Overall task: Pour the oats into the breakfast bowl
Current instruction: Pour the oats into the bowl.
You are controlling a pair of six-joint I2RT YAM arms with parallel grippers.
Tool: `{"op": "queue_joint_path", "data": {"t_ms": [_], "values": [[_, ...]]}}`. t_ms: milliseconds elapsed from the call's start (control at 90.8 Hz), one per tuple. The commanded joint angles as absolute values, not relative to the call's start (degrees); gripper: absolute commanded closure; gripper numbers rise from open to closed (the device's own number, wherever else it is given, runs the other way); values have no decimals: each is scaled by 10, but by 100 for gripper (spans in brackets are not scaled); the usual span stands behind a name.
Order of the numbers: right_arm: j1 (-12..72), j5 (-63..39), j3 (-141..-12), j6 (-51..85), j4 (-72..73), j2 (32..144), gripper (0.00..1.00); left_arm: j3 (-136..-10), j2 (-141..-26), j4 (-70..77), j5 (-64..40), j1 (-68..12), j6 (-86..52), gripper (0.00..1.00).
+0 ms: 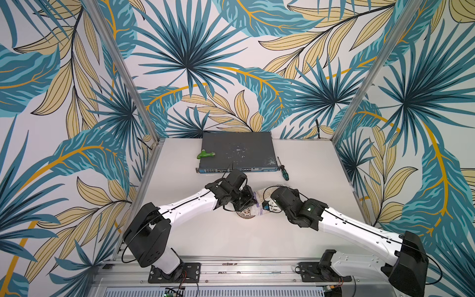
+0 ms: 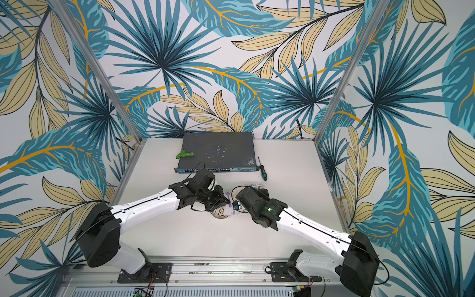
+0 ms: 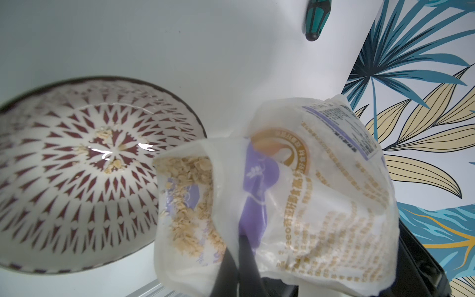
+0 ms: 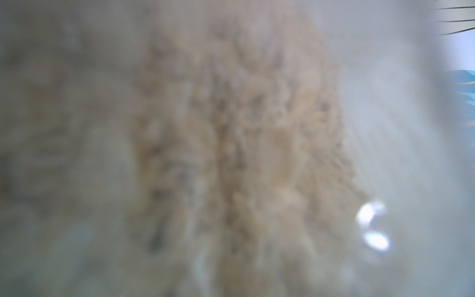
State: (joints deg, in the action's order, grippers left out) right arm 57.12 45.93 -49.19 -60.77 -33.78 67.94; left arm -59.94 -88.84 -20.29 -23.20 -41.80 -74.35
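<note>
The oats are pale flakes in a crinkly clear bag (image 1: 260,196) with a purple and white label, held tilted between both arms at the table's middle. In the left wrist view the bag (image 3: 308,185) has its mouth turned toward the breakfast bowl (image 3: 72,167), with flakes (image 3: 190,195) gathered at the mouth. A few flakes lie at the bowl's centre. My left gripper (image 3: 240,239) is shut on the bag's lower edge. The bowl (image 1: 246,214) stands partly under the bag in both top views. My right gripper (image 1: 266,205) grips the bag's other end. The right wrist view shows only blurred oats (image 4: 244,141) against the lens.
A dark network switch (image 1: 237,151) lies at the back of the table with a green-handled tool (image 1: 205,154) on top. A green screwdriver (image 1: 283,171) lies just right of it, beyond the bag. Metal frame posts (image 1: 359,102) stand at the back corners.
</note>
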Motion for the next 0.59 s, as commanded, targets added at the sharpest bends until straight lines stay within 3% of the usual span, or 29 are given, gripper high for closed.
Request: {"op": "queue_joint_path", "data": {"t_ms": [0, 584], "values": [[574, 527, -515, -598, -252, 656, 100, -591, -906, -266, -159, -393, -726, 100], [578, 543, -488, -612, -208, 660, 100, -591, -912, -269, -152, -380, -701, 100]]}}
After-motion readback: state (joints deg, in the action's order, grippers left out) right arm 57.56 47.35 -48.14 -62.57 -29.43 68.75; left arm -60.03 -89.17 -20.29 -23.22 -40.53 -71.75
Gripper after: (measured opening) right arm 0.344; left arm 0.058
